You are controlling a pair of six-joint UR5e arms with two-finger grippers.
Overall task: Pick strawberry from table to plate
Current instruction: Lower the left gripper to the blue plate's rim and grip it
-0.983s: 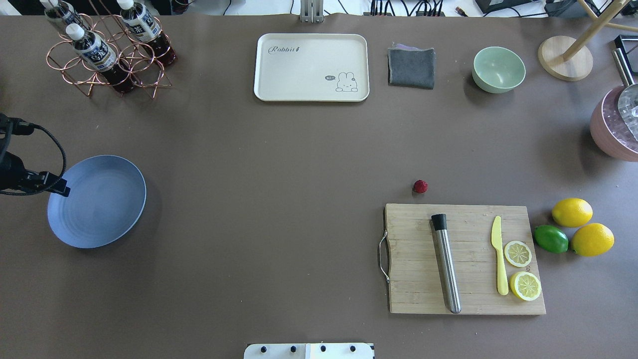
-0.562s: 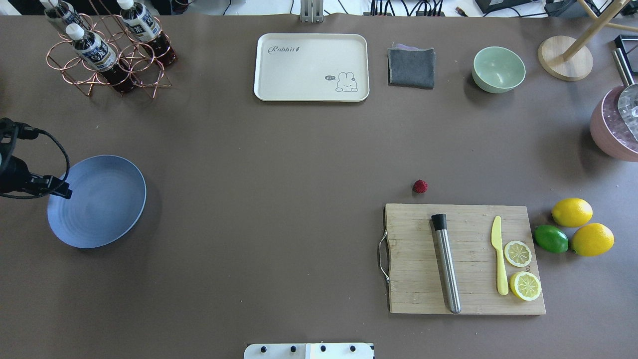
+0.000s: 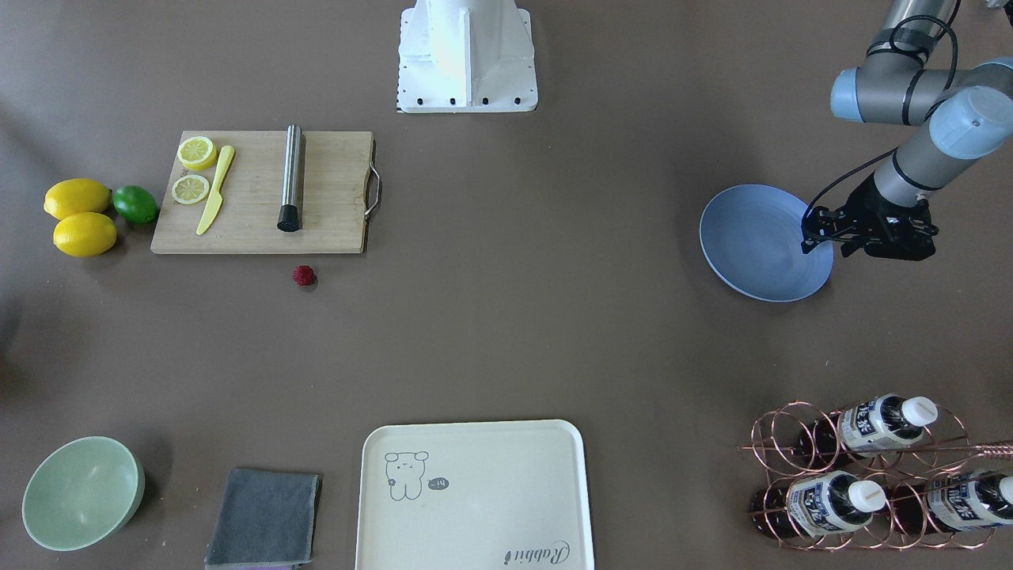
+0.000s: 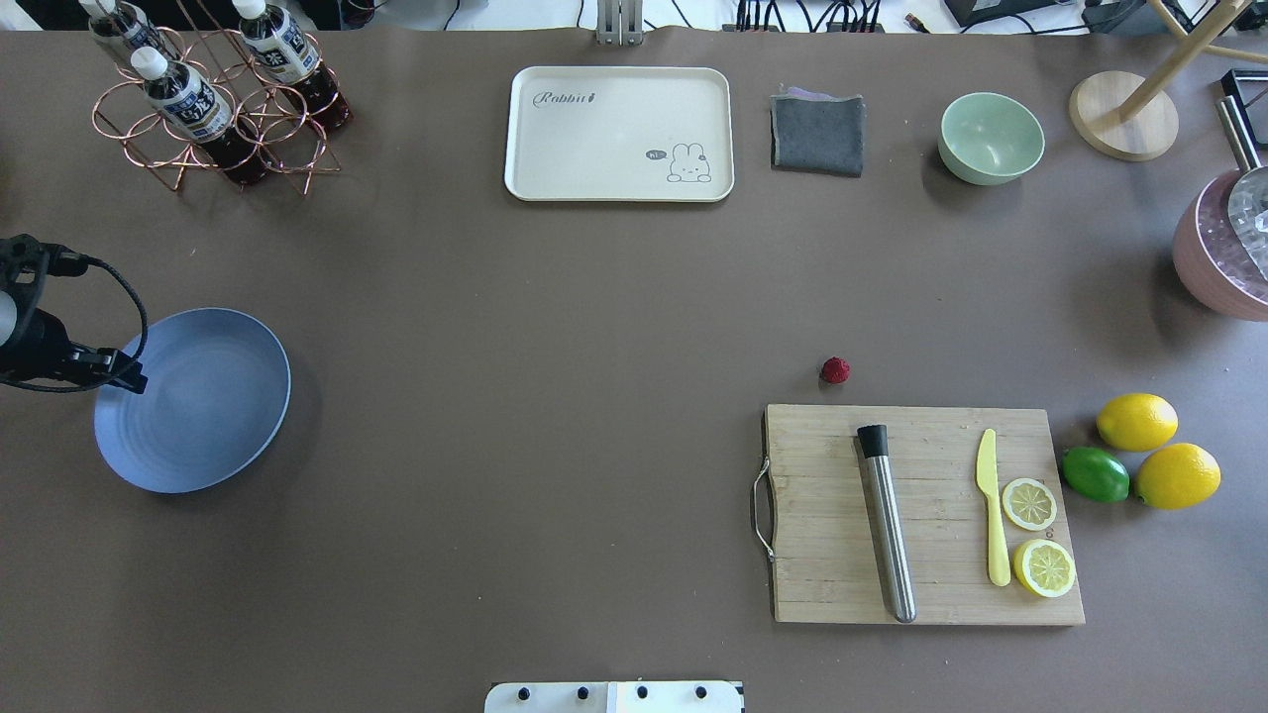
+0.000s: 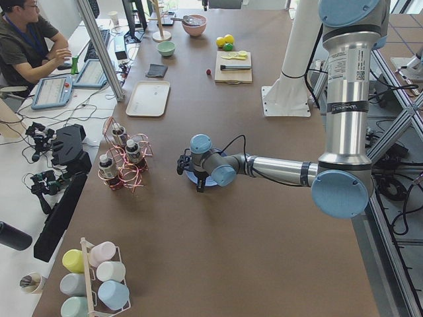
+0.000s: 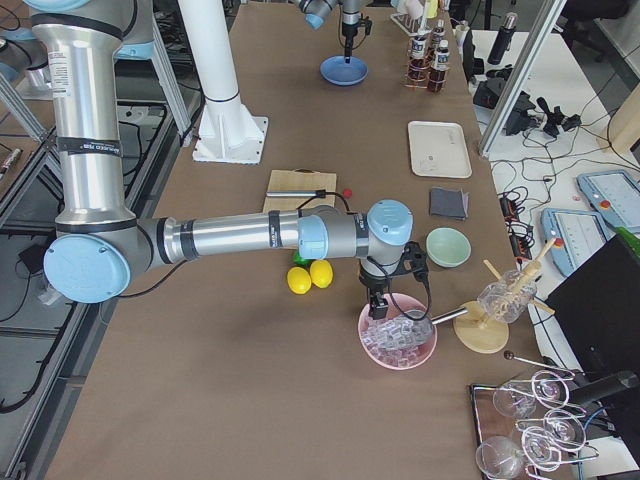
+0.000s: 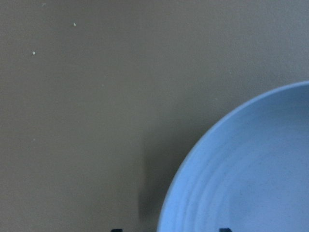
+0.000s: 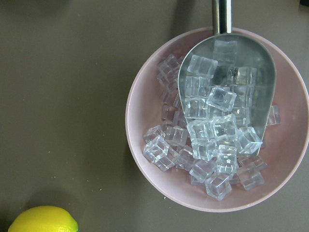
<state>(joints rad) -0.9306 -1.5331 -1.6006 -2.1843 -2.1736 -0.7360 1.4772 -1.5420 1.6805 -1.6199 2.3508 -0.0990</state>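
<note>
Strawberry (image 4: 835,370): lay unmoved on table (image 4: 555,347), just beside cutting board (image 4: 822,515), well apart from plate (image 4: 198,426).
Left gripper (image 3: 825,245): jaws apart, empty; had crept slightly inward over the plate's rim.
Right gripper (image 6: 378,305): over ice bowl (image 8: 136,123); jaw state could not be told.
Pick judged under way.

White bench (image 5: 13,165) alongside brown table (image 5: 198,251), littered with cables (image 5: 79,115) and tablets (image 5: 51,91). Person (image 5: 26,39) seated at far end. Aluminium post (image 5: 100,49) rising at bench edge. Grey floor (image 6: 25,420) past opposite table edge, crossed by metal framing (image 5: 396,132). Light even, shadows soft.
</note>
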